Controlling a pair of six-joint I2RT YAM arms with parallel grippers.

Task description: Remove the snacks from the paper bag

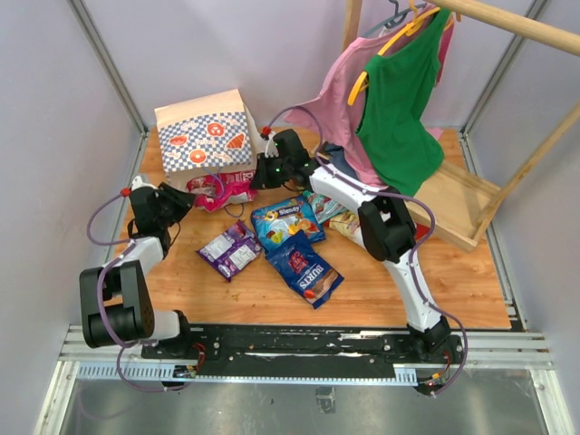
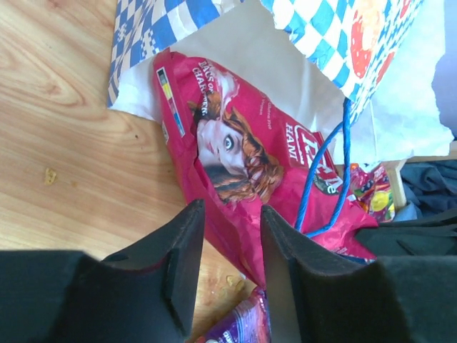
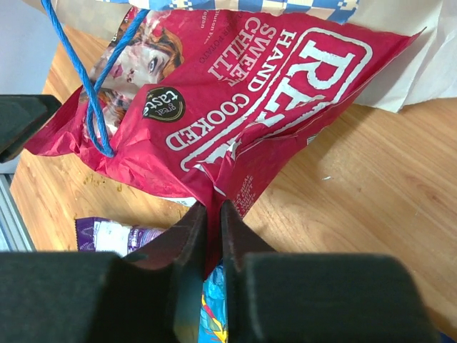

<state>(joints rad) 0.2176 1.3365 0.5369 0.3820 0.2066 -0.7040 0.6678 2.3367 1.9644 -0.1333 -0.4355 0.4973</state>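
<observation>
- Step, as I judge it: getting the pink packet (image 1: 220,190) clear of the paper bag (image 1: 204,127). It lies at the bag's mouth on the tabletop (image 1: 408,290).
- Right pincer (image 3: 213,214) is pinching its edge; left pincer (image 2: 230,214) is half-spread astride its end.
- Next: drag it clear and mind the blue cord handle (image 3: 86,86) draped over it.

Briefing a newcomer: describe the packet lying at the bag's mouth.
Find the checked paper bag at the table's far left. At its mouth lies a packet showing a red-haired woman, blue cord handle across it. It is the only magenta-pink one.

Wooden table (image 1: 435,290), paper bag (image 1: 204,131) at back, magenta packet (image 1: 222,188), purple packet (image 1: 230,249), 2 blue packets (image 1: 286,223)
</observation>
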